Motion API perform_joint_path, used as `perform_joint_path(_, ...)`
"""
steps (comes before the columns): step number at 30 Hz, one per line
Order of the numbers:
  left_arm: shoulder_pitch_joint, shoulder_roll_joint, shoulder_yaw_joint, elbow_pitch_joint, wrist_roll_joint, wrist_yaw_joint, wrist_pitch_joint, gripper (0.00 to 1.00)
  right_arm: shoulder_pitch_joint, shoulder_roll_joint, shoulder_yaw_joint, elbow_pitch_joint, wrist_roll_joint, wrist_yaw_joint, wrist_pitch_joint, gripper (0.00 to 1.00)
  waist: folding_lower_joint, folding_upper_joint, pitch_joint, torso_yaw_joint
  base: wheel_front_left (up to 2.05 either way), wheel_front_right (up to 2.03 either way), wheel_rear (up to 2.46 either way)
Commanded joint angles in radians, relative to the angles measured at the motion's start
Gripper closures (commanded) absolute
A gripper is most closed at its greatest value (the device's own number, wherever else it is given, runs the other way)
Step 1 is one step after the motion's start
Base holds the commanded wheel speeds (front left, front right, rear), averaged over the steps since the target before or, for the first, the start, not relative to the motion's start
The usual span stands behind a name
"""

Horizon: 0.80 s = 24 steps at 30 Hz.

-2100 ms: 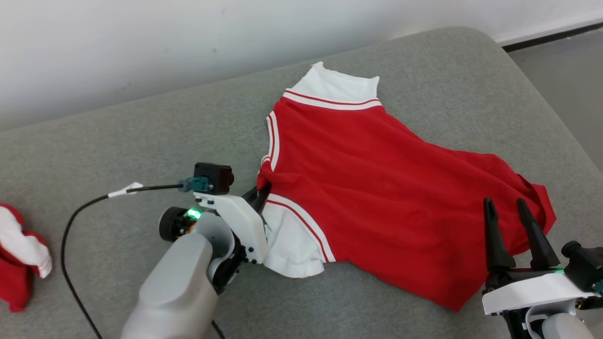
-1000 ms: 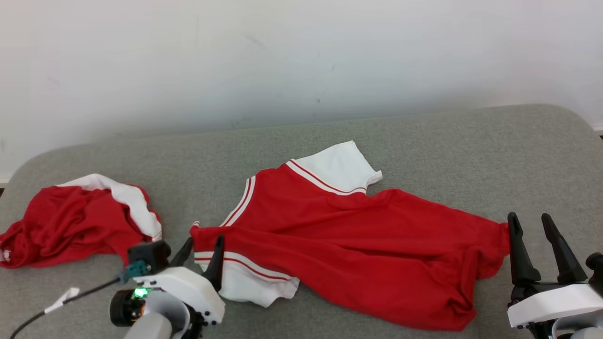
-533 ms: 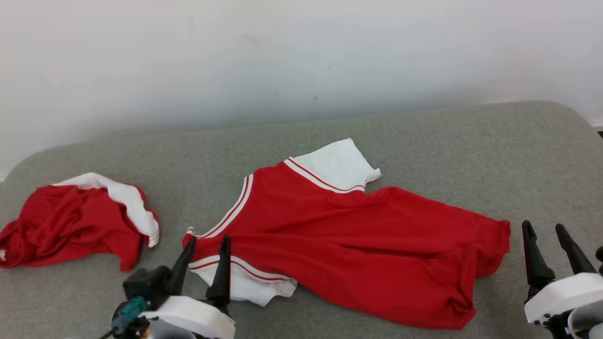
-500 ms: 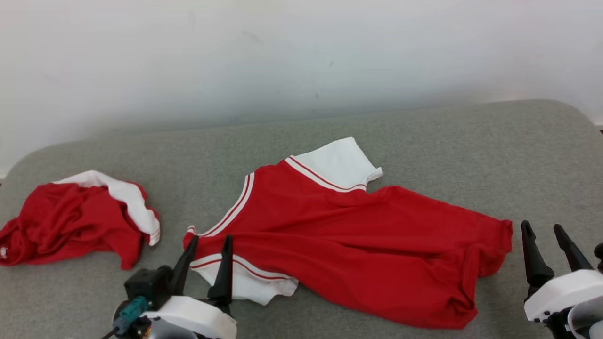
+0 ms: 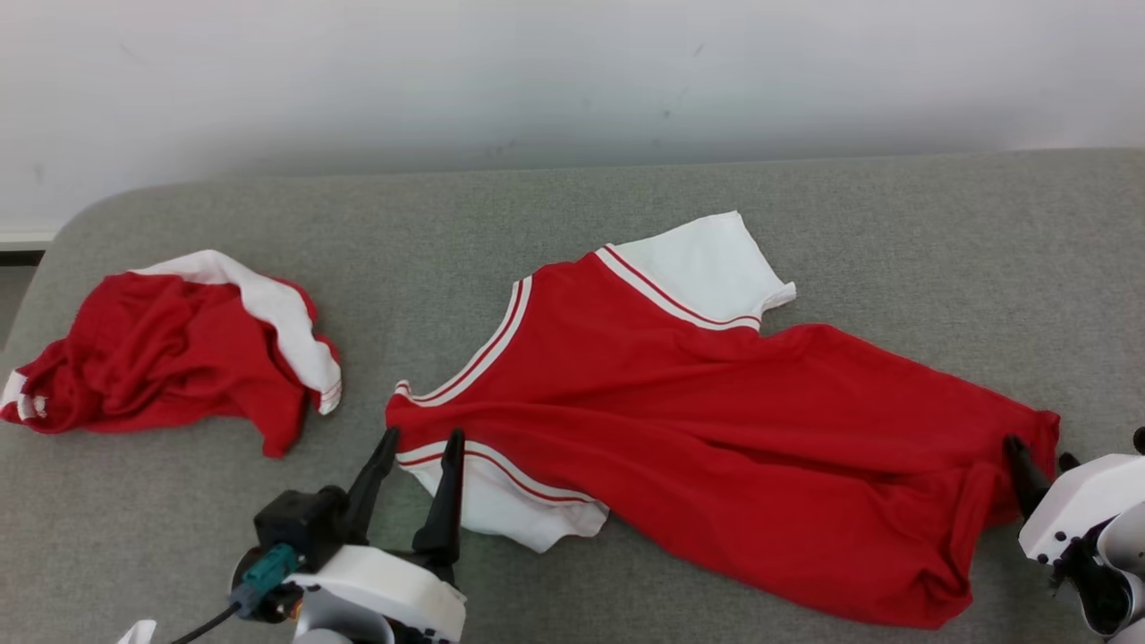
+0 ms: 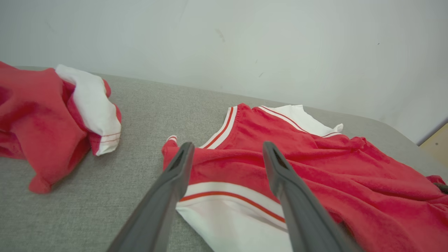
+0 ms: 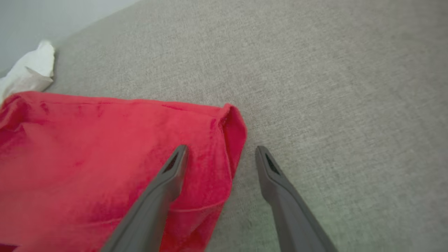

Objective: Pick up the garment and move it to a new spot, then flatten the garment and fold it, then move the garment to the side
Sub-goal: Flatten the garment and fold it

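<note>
Head view puts the garment (image 5: 716, 429) rumpled on the table (image 5: 894, 224) between my left gripper (image 5: 423, 436) and right gripper (image 5: 1038, 450), both spread and empty; I worry pinching one layer would twist it.

No writing, label, brand, number or sign could be read. The garment (image 5: 716, 429) carried only plain red and white stripes on its trim. The white tag (image 5: 136, 631) on the black cable (image 5: 204, 620) beside the left gripper (image 5: 423, 436) was too small to read.
</note>
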Motion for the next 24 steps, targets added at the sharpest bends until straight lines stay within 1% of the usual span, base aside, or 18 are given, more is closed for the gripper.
perform_joint_path(1, -0.007, 0.001, 0.001, 0.003, 0.004, 0.001, 0.0, 0.0, -0.015, -0.002, -0.002, 0.019, 0.0, -0.002, 0.007, 0.0, 0.0, 0.0, 0.009, 0.01, 0.0, 0.0, 0.0)
perform_joint_path(4, -0.013, 0.002, 0.001, 0.009, 0.002, 0.001, -0.002, 0.0, -0.033, 0.01, 0.004, 0.075, 0.01, -0.002, 0.032, 0.0, 0.0, 0.0, 0.016, 0.019, 0.0, 0.0, 0.0)
perform_joint_path(5, -0.014, 0.003, 0.001, 0.011, 0.0, 0.0, -0.003, 0.0, -0.035, 0.018, 0.01, 0.086, 0.021, -0.002, 0.042, 0.04, 0.0, 0.0, 0.016, 0.021, 0.0, 0.0, 0.0)
perform_joint_path(6, -0.015, 0.004, 0.001, 0.013, 0.0, -0.001, -0.004, 0.0, -0.036, 0.02, 0.018, 0.092, 0.029, -0.001, 0.049, 0.35, 0.0, 0.0, 0.017, 0.022, 0.0, 0.0, 0.0)
perform_joint_path(7, -0.015, 0.003, 0.0, 0.016, -0.001, -0.001, -0.005, 0.0, -0.037, 0.02, 0.025, 0.096, 0.037, -0.001, 0.049, 0.85, 0.0, 0.0, 0.016, 0.024, 0.0, 0.0, 0.0)
perform_joint_path(8, -0.014, 0.002, 0.001, 0.018, -0.002, -0.001, -0.007, 0.0, -0.038, 0.019, 0.036, 0.095, 0.045, 0.0, 0.048, 1.0, 0.0, 0.0, 0.015, 0.026, 0.0, 0.0, 0.0)
perform_joint_path(10, -0.012, -0.001, 0.001, 0.015, -0.002, -0.001, -0.009, 0.0, -0.044, 0.014, 0.053, 0.076, 0.067, 0.0, 0.032, 1.0, 0.0, 0.0, 0.013, 0.029, 0.0, 0.0, 0.0)
perform_joint_path(15, -0.018, -0.011, -0.004, -0.012, 0.004, -0.013, -0.017, 0.0, -0.1, -0.045, 0.08, 0.024, 0.083, -0.001, -0.02, 1.0, 0.0, 0.0, 0.024, 0.046, 0.0, 0.0, 0.0)
perform_joint_path(20, -0.038, -0.021, -0.02, -0.034, 0.02, -0.03, -0.022, 0.0, -0.193, -0.103, 0.118, -0.007, 0.066, -0.001, -0.025, 1.0, 0.0, 0.0, 0.075, 0.082, 0.0, 0.0, 0.0)
perform_joint_path(24, -0.064, -0.032, -0.023, -0.043, 0.03, -0.04, -0.025, 0.0, -0.293, -0.161, 0.133, 0.006, 0.04, -0.001, -0.028, 1.0, 0.0, 0.0, 0.129, 0.118, 0.0, 0.0, 0.0)
